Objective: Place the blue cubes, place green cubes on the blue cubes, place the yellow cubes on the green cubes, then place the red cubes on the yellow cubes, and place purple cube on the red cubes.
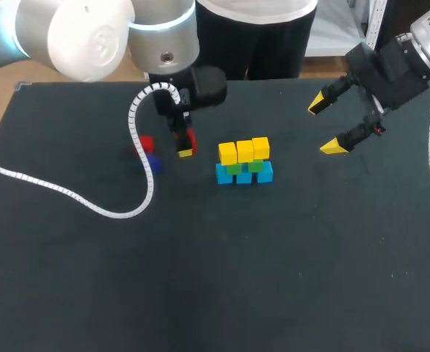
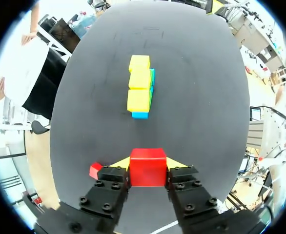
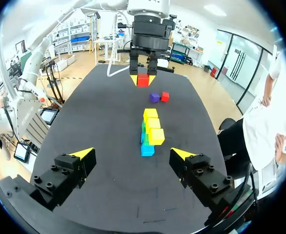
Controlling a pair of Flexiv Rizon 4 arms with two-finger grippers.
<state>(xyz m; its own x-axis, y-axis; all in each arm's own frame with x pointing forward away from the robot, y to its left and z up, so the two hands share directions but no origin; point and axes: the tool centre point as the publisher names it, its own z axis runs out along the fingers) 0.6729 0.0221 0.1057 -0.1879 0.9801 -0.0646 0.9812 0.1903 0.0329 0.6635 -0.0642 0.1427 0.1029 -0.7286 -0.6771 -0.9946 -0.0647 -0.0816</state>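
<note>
The left gripper (image 2: 148, 164) pinches a red cube (image 2: 148, 168) between its yellow tips, one finger on each side. It is well above the black table (image 1: 200, 279); the cube does not touch the surface. A second red cube (image 2: 95, 170) lies on the table just beside one of the gripper's fingers. A purple cube (image 3: 154, 97) sits near that one but apart from it.

Ahead of the left gripper stands the stack (image 3: 149, 131). It has a row of three blue cubes (image 1: 244, 176) at the bottom, green cubes (image 1: 255, 166) on them, and three yellow cubes (image 1: 245, 150) in a row on top.

The right gripper (image 3: 132, 156) hangs above the table on the other side of the stack, well apart from it, with its fingers spread wide.
</note>
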